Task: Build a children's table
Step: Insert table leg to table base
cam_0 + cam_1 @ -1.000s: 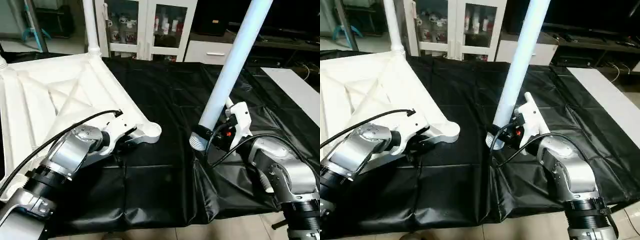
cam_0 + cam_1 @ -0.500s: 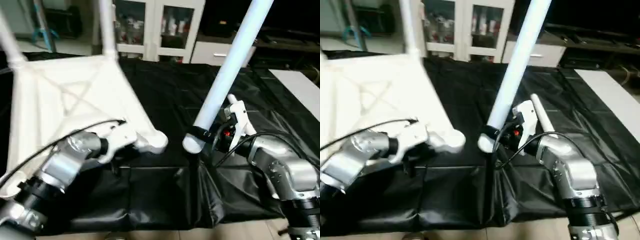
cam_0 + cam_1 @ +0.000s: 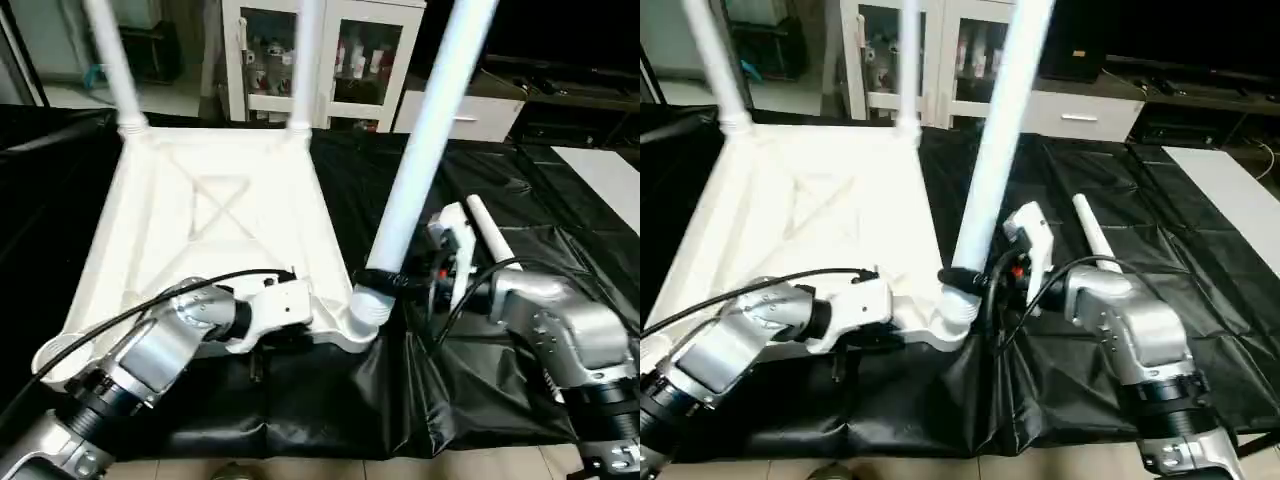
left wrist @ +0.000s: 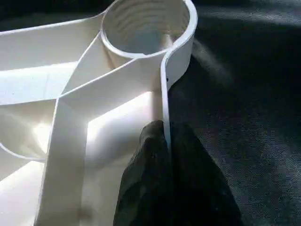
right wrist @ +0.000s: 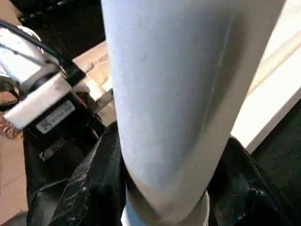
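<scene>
The children's table top (image 3: pixel 200 230) lies upside down on the black cloth, ribs up. Two white legs (image 3: pixel 112 60) stand in its far corner sockets. My left gripper (image 4: pixel 164 134) is shut on the thin rim beside the near right corner socket (image 4: pixel 146 23), whose threaded inside shows bare. My right gripper (image 3: pixel 387 280) is shut on a third leg (image 3: pixel 425 130), which leans to the right. That leg's ribbed lower end (image 3: pixel 365 308) is at that corner; I cannot tell whether it sits in the socket. Another leg (image 3: pixel 487 228) lies on the cloth behind my right wrist.
The black-draped worktable (image 3: pixel 330 400) ends just in front of my arms, with floor below. A flat white board (image 3: pixel 605 170) lies at the far right. A white cabinet with glass doors (image 3: pixel 350 60) stands behind the table.
The camera has shifted. The gap between the held leg's lower end and the table's near right corner has closed. My left gripper has tightened on the rim.
</scene>
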Controlling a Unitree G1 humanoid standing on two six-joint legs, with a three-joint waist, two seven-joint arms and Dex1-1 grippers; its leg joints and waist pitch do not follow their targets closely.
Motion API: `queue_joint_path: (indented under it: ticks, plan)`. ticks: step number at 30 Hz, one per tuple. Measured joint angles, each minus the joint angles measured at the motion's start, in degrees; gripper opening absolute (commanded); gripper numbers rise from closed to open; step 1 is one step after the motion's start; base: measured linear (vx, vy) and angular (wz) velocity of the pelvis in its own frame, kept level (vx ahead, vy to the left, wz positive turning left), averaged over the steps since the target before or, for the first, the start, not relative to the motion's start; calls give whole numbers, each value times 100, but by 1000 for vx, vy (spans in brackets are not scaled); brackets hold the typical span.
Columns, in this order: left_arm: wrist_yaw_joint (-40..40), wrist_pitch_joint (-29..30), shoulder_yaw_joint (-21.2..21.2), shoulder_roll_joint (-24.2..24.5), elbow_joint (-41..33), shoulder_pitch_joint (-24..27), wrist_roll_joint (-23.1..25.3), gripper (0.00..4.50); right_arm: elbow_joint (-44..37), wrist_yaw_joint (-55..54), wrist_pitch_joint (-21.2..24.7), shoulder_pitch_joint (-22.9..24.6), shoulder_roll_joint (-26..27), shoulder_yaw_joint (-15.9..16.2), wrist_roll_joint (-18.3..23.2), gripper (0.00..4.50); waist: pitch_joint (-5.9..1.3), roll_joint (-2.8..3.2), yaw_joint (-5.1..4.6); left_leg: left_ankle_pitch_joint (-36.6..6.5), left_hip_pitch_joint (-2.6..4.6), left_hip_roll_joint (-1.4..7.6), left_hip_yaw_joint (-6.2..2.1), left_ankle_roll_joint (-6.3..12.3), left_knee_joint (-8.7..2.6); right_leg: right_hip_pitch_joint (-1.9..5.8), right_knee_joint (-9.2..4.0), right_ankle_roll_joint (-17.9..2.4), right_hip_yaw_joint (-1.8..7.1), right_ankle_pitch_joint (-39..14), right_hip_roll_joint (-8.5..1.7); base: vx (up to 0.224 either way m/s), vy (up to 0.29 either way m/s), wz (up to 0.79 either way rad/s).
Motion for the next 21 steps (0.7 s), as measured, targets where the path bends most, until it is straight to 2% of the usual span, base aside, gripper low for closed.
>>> queue_joint_path:
  ticks: [8,21]
  plan:
    - [-15,0,10,-32,0,0,70,0,323,34,-51,-173,34,265,-231,188,-8,-20,-5,0,-5,-1,0,0,-4,1,-1,2,1,-1,0,0,0,0]
    - [-65,0,45,-80,30,-9,161,0,711,187,-174,-338,105,448,-413,188,-12,-34,-13,0,-11,-1,0,0,-7,2,-7,3,2,-2,0,0,0,0]
